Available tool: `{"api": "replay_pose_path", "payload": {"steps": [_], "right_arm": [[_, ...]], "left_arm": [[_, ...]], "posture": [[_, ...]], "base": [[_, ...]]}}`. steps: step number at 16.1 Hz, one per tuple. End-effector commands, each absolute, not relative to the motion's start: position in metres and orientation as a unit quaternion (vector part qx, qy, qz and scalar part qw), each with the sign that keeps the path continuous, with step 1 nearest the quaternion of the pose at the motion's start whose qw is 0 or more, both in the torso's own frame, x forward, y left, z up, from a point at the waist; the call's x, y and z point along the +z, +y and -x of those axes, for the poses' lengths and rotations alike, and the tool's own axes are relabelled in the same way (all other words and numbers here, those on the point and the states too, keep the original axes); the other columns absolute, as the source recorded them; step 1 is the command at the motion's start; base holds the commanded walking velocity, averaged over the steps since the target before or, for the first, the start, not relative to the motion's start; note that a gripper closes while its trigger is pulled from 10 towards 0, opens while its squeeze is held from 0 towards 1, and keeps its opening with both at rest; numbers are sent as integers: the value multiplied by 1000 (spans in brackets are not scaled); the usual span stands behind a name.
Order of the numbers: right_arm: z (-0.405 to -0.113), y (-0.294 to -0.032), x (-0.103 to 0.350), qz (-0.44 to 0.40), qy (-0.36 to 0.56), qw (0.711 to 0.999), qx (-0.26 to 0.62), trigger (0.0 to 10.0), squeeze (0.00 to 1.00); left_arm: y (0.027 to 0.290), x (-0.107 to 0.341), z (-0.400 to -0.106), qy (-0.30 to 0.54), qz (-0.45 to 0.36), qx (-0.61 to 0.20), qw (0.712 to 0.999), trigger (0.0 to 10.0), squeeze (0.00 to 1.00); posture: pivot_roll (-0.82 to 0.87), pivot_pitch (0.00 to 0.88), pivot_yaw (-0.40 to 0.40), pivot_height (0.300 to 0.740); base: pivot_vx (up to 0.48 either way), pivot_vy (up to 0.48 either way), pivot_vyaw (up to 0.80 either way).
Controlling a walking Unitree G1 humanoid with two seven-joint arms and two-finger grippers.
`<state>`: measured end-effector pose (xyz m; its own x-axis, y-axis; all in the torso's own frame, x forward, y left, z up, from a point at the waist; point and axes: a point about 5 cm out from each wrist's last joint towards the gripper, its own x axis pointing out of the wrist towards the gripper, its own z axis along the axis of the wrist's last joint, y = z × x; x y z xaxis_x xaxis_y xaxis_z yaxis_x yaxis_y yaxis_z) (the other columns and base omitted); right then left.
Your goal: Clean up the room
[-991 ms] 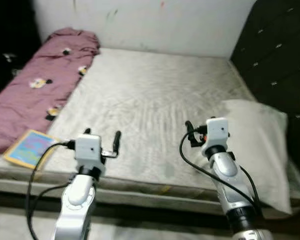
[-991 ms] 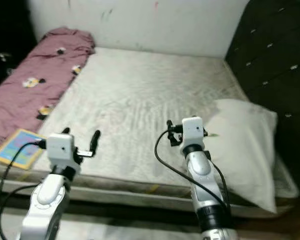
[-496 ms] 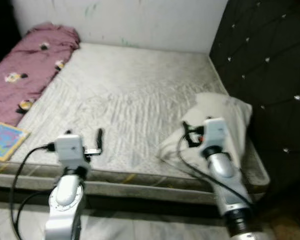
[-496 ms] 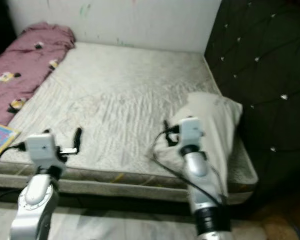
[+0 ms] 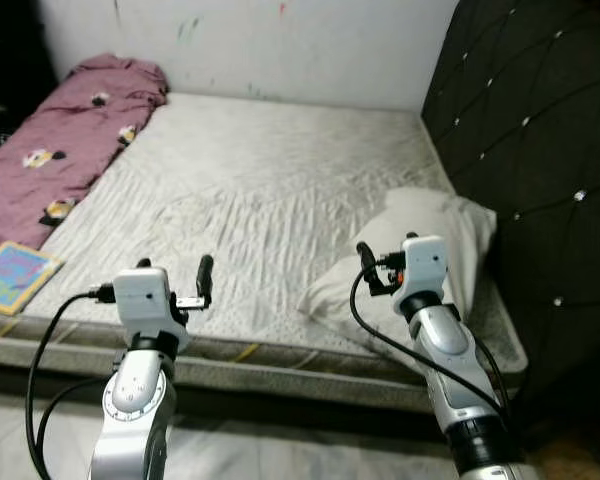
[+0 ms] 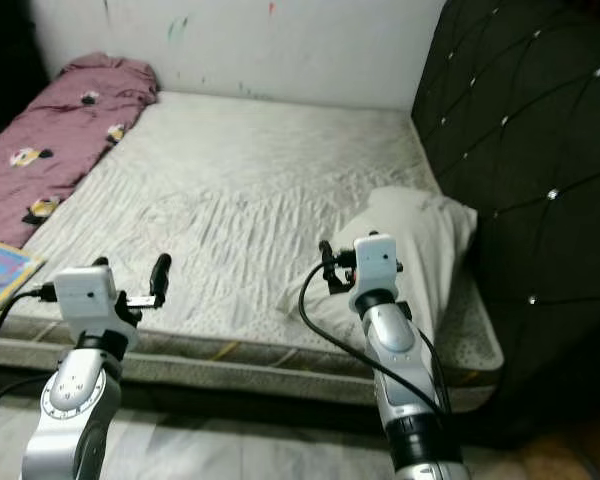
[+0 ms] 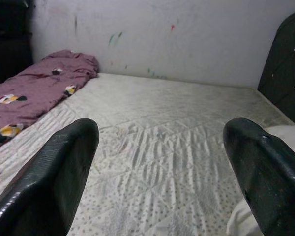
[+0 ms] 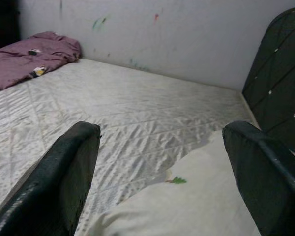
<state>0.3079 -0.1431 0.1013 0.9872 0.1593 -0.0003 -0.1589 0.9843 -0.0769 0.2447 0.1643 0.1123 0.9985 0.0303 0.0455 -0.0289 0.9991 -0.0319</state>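
Showing both sets of jaws spread wide and holding nothing: in each wrist view two black fingers stand far apart at the frame edges with mattress and, in the right view, the white pillow between them. Left gripper [image 5: 173, 273] hangs over the near edge of the mattress [image 5: 280, 190], its fingers pointing forward toward the far wall; the silver forearm rises almost straight up from below, with a black cable looping off its outer side. Right gripper [image 5: 385, 262] is raised a little higher, just above the near end of the white pillow [image 5: 430, 235], not touching it as far as can be seen; its forearm slants up and inward from the lower right, cable curling beneath the wrist.

White pillow lies on the right side of the mattress, against the dark tufted headboard [image 5: 525, 130], its far end slightly lifted. A small green mark shows on the pillow [image 8: 187, 196] in the right wrist view. Maroon patterned blanket [image 5: 65, 140] lies bunched along the left side of the mattress, reaching the far wall. Colourful book [image 5: 12, 275] lies flat at the near left corner, just beside the blanket's end and well apart from the left gripper.
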Motion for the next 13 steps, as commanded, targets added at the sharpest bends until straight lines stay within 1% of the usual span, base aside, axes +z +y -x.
{"api": "replay_pose_path", "payload": {"steps": [1, 3, 5, 7, 9, 11, 13], "right_arm": [[-307, -148, 107, 39, -8, 997, 72, 10000, 0], [-299, -158, 107, 58, 4, 996, 67, 10000, 0], [-288, -173, 95, 58, 32, 997, 50, 10000, 0], [-287, -176, 95, 44, 37, 997, 44, 10000, 0], [-287, -172, 96, 52, 39, 997, 51, 10000, 0], [-287, -172, 97, 52, 39, 997, 52, 10000, 0], [-287, -171, 96, 48, 42, 997, 52, 10000, 0]], "left_arm": [[166, 116, -244, -31, 14, 15, 999, 10000, 0], [171, 116, -242, -31, 11, 20, 999, 10000, 0], [172, 116, -242, -30, 10, 20, 999, 10000, 0], [171, 116, -243, -29, 10, 18, 999, 10000, 0], [169, 115, -244, -27, 9, 16, 999, 10000, 0], [171, 114, -246, -22, -3, 33, 999, 10000, 0], [173, 112, -246, -16, 2, 40, 999, 10000, 0]], "posture": [[-31, 0, -49, 740], [-31, 0, -49, 740], [-36, 0, -52, 740], [-39, 0, -50, 740], [-38, 0, -47, 740], [-37, 0, -47, 740], [-35, 0, -49, 740]], "base": [[379, 0, 0], [377, 0, 0], [382, 0, 0], [379, 0, 0], [349, 0, 0], [0, 0, 0], [0, 0, 0]]}}
